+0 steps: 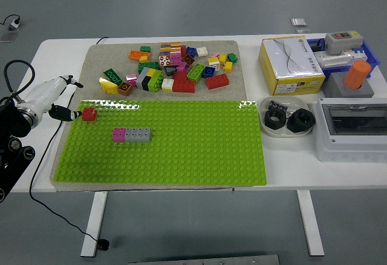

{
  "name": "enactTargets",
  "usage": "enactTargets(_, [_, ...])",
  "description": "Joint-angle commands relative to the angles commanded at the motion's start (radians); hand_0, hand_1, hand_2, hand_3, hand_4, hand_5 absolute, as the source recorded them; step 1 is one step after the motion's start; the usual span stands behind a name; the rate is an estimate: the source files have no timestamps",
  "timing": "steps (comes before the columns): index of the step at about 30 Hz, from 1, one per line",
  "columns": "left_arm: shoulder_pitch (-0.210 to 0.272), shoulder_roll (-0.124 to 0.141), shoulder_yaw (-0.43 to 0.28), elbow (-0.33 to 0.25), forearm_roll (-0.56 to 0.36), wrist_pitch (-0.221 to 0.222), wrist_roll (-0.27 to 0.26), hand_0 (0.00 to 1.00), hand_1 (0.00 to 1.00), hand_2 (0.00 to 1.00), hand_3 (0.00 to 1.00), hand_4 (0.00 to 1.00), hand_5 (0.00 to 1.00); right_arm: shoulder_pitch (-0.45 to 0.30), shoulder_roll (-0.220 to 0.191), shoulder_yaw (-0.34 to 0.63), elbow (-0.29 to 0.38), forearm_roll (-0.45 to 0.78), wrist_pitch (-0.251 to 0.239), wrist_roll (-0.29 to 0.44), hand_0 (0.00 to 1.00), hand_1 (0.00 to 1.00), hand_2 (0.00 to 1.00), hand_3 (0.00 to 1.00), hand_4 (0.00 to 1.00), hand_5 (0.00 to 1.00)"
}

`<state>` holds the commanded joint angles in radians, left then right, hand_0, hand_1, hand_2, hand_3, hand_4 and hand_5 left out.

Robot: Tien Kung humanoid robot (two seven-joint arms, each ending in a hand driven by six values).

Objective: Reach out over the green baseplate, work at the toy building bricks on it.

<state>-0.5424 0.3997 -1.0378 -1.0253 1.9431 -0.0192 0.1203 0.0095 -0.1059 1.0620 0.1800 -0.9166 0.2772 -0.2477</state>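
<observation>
A green baseplate [169,147] lies at the table's front. A small red brick [89,114] sits near its far left corner. A pink brick [118,134] and a grey brick [138,134] sit joined in a row on its left half. My left hand [55,98] is white with black fingertips, at the baseplate's left edge. Its fingers are relaxed and hold nothing. One fingertip [74,115] is just left of the red brick. I cannot tell if it touches. The right hand is out of view.
A pile of loose coloured bricks [172,68] lies on the beige mat behind the baseplate. At the right stand a yellow box [291,65], a dish with black rings [286,120], a white case [352,127] and an orange cylinder [357,75]. A black cable [18,74] loops by my left arm.
</observation>
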Motion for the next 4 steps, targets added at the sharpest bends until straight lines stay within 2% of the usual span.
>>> enactTargets(1, [0.0, -0.006, -0.005, 0.0, 0.002, 0.002, -0.001, 0.967, 0.975, 0.994, 0.747, 0.774, 0.017, 0.001, 0.0, 0.016, 0.0, -0.005, -0.003, 0.003, 0.631, 0.681, 0.824, 0.97, 0.553, 0.998])
enactTargets(4, [-0.001, -0.018, -0.014, 0.002, 0.004, 0.004, -0.005, 0.967, 0.975, 0.994, 0.747, 0.774, 0.017, 0.003, -0.001, 0.041, 0.0, -0.016, -0.01, 0.01, 0.631, 0.681, 0.824, 0.97, 0.553, 0.998])
